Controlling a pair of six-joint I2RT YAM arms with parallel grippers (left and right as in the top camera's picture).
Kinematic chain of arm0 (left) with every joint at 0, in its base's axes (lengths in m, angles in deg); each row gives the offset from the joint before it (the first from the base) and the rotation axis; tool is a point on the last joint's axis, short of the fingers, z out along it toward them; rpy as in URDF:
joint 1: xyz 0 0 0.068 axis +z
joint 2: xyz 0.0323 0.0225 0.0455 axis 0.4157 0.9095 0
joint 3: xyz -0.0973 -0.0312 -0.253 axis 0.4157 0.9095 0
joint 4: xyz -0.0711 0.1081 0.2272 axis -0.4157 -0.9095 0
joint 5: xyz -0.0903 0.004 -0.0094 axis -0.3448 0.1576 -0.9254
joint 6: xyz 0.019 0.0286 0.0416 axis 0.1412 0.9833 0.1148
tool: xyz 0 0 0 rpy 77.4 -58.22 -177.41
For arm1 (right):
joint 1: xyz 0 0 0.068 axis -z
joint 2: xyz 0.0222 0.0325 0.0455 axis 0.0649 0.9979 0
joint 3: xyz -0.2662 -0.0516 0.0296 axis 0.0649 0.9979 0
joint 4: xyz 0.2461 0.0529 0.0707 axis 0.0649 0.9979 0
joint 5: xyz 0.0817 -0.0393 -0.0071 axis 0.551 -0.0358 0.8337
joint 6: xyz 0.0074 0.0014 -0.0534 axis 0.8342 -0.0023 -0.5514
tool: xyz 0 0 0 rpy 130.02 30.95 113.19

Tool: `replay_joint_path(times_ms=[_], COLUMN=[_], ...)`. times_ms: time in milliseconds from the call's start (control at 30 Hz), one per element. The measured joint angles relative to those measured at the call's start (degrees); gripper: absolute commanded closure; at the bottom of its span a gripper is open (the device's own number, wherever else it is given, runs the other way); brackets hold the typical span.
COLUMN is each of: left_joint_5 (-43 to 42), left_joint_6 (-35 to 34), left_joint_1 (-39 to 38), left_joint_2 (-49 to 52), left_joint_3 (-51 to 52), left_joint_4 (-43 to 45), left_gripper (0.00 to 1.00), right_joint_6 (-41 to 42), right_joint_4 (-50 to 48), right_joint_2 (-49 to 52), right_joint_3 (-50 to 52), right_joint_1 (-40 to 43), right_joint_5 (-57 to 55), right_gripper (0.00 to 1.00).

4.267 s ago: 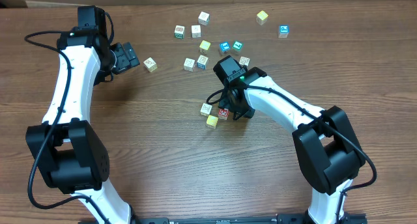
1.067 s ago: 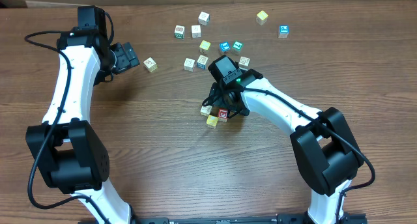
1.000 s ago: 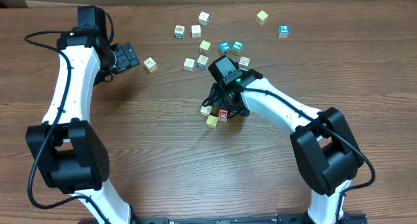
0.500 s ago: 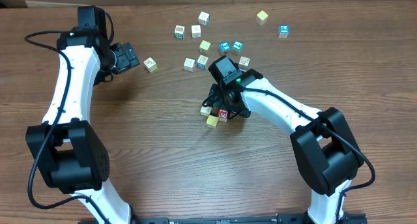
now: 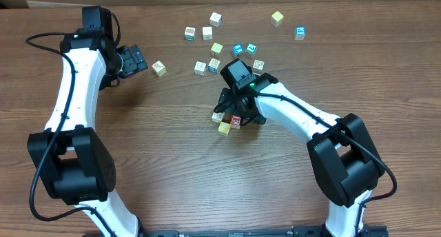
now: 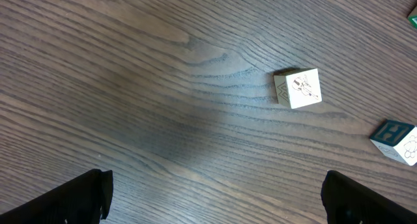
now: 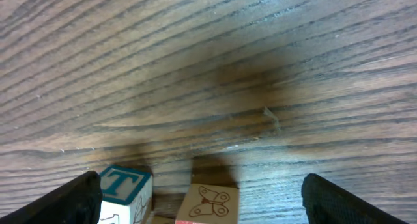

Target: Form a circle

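Observation:
The circle [image 5: 227, 121] is a tight cluster of small letter cubes at mid-table: a whitish cube [image 5: 218, 116], a red-printed cube [image 5: 236, 120] and a yellow cube [image 5: 224, 128]. My right gripper [image 5: 233, 110] hangs right over the cluster's far side, open, and hides part of it. In the right wrist view a T cube [image 7: 121, 187] and a butterfly cube [image 7: 209, 204] lie between the open gripper's [image 7: 203, 208] spread fingers [image 7: 77, 200], and neither is gripped. My left gripper [image 5: 142, 60] is open at the far left, just left of a lone cube [image 5: 159, 68].
Several loose cubes lie scattered beyond the cluster, among them a teal cube [image 5: 237, 49], a green cube [image 5: 251, 49], a yellow cube [image 5: 277, 17] and a blue cube [image 5: 300, 32]. The left wrist view shows a whitish picture cube [image 6: 298, 88] and an H cube [image 6: 395, 133].
The right gripper's jaws have spread much wider over the cluster. Since the earliest frame the right arm has shifted slightly left and away. The left arm has not moved.

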Motion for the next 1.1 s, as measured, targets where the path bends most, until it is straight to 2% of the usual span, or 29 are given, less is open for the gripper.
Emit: replay_joint_path(times_ms=[1100], left_joint_5=[0.00], left_joint_6=[0.00], left_joint_1=[0.00], left_joint_2=[0.00], left_joint_3=[0.00], left_joint_4=[0.00], left_gripper=[0.00], right_joint_6=[-1.05], right_joint_4=[0.17], right_joint_2=[1.38], right_joint_3=[0.00], right_joint_1=[0.02], right_joint_5=[0.02], right_gripper=[0.02])
